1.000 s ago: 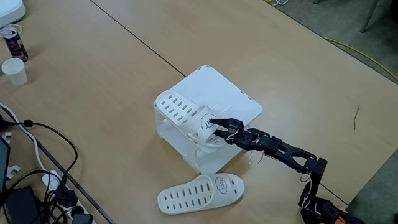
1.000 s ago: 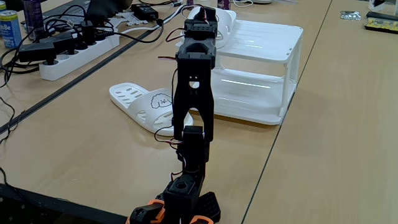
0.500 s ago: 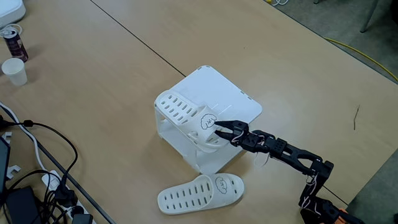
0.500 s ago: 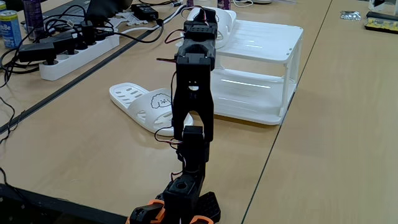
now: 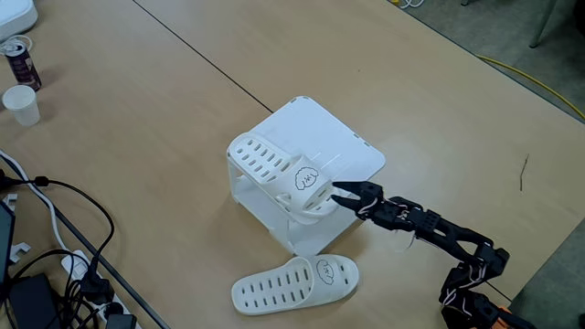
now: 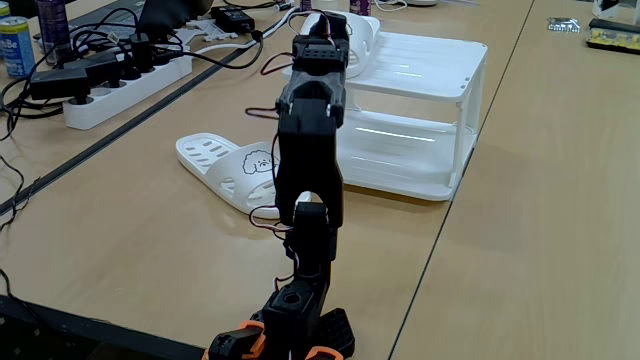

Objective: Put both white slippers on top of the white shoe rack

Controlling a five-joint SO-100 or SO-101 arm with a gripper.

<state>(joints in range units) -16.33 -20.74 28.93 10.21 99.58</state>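
One slipper up on the rack, one left on the table.

Starting left of our gripper (image 5: 340, 193) in the high fixed view, we pass a can (image 5: 19, 60), a paper cup (image 5: 21, 105) and a tangle of cables (image 5: 55, 274), all well away. Closer, the first white slipper (image 5: 279, 174) lies tilted on the white shoe rack (image 5: 343, 146), overhanging its near edge, just beyond our fingertips. The jaws stand slightly parted with nothing between them, just beside the slipper's toe. Below the gripper, the second slipper (image 5: 294, 281) lies flat on the table (image 5: 137, 119), close to the rack's foot. We judge the task about half done. In the low fixed view, a power strip (image 6: 115, 85) sits clear of the second slipper (image 6: 232, 170); nothing blocks the reach.
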